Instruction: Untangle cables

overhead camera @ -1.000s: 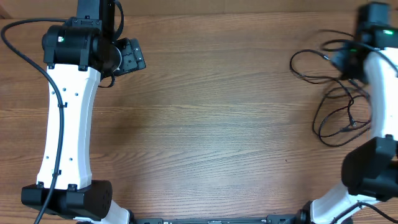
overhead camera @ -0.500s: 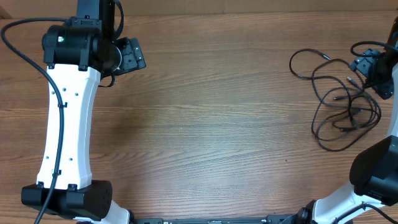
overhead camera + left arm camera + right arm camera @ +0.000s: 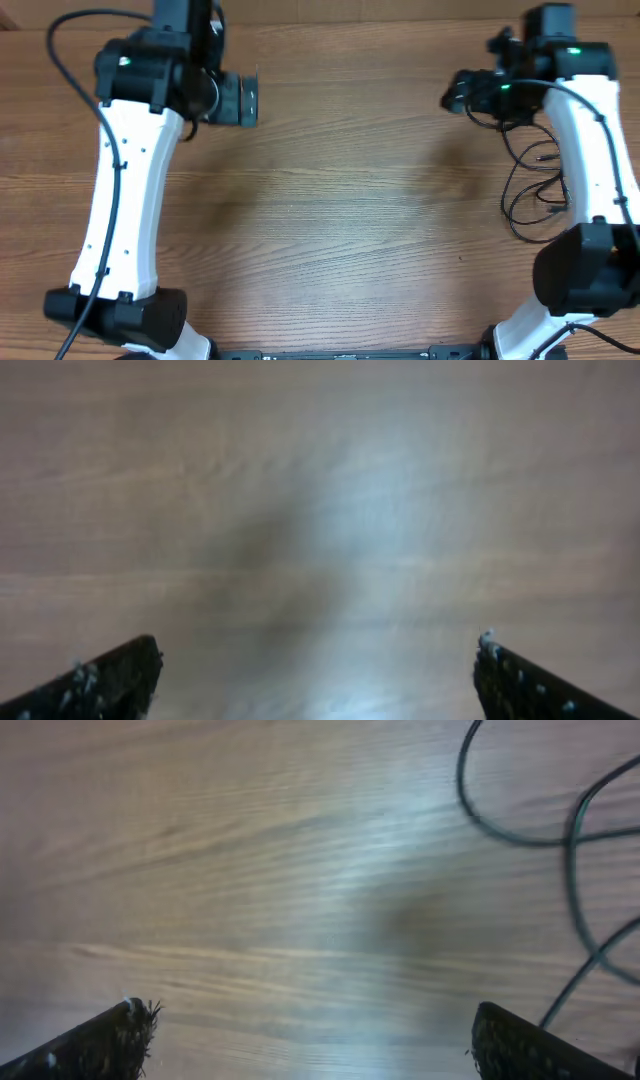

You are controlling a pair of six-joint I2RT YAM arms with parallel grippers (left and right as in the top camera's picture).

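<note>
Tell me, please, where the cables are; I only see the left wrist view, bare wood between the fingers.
Observer: The cables lie tangled on the right side of the table, partly hidden by the right arm.
Operator: Are the right fingers holding any?
Observer: No; the right fingers are open over bare wood, one cable loop off to their side.
Operator: And mine?
Observer: The left fingers are across the table, on its left side, touching no cable.

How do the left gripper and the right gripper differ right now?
The left gripper is over bare table; the right gripper has cables just beside it. The left gripper is on the table's left side, the right gripper on its right. Both are open and hold nothing.
</note>
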